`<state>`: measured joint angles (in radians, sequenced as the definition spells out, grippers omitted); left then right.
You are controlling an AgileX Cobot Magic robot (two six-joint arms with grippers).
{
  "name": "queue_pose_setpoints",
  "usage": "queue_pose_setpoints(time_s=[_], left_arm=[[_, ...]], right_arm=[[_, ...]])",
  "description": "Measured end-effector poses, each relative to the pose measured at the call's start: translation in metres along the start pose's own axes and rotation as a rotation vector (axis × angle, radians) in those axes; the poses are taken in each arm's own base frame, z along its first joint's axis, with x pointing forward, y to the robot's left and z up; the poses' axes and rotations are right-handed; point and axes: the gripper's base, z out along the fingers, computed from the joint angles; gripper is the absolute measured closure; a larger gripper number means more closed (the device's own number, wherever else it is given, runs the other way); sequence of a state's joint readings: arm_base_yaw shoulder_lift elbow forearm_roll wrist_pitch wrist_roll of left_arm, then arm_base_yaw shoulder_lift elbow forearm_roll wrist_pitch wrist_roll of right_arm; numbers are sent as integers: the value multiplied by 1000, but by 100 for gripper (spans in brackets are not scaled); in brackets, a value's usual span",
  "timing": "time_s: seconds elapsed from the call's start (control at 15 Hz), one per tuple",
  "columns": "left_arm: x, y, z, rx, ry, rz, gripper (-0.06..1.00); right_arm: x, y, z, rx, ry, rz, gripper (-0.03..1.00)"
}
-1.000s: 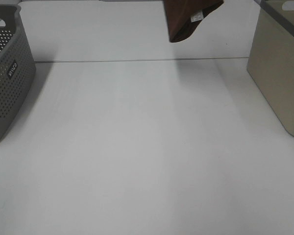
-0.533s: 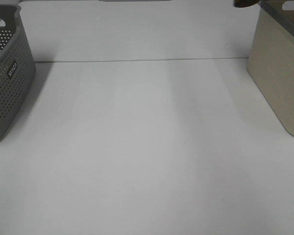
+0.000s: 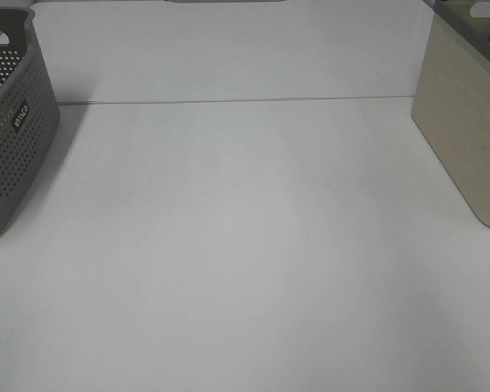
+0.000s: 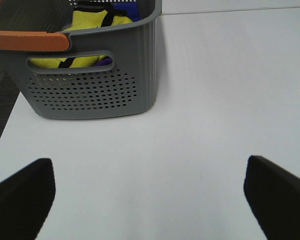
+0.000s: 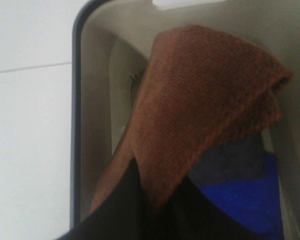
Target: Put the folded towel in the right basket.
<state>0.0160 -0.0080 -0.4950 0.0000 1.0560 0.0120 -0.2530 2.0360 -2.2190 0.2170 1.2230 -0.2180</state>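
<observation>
The folded brown towel [image 5: 205, 100] hangs from my right gripper [image 5: 155, 210], which is shut on it. In the right wrist view it hangs over the open mouth of the beige right basket [image 5: 77, 100], partly below the rim line. The exterior view shows the beige basket [image 3: 465, 131] at the right edge, with a bit of the towel in its mouth, but no gripper. My left gripper [image 4: 150, 200] is open and empty, above bare table short of the grey basket [image 4: 95, 90].
The grey perforated basket [image 3: 8, 122] stands at the left edge, holding yellow [image 4: 95, 22] and blue cloths, with an orange-brown strip [image 4: 27, 41] along its rim. A blue cloth [image 5: 240, 195] lies inside the beige basket. The white table [image 3: 245, 245] spans between the baskets.
The brown towel moved right along the top of the exterior view and mostly out of it, toward the beige basket. Both baskets stayed in place.
</observation>
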Motion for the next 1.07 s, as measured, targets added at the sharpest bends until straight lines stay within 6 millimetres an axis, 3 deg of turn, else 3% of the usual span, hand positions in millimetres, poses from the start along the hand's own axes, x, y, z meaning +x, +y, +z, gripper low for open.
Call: queue_pose_setpoints(time_s=[0.13, 0.33, 0.53, 0.67, 0.8, 1.07], left_arm=[[0, 0, 0, 0, 0, 0, -3], [0, 0, 0, 0, 0, 0, -3], [0, 0, 0, 0, 0, 0, -3], [0, 0, 0, 0, 0, 0, -3], [0, 0, 0, 0, 0, 0, -3], [0, 0, 0, 0, 0, 0, -3]], right_arm=[[9, -4, 25, -9, 67, 14, 86], [15, -9, 51, -16, 119, 30, 64], [19, -13, 60, 16, 146, 64, 29], [15, -12, 56, 11, 127, 65, 24], [9, 5, 46, -23, 95, 47, 23], [-1, 75, 12, -105, 27, -78, 23]])
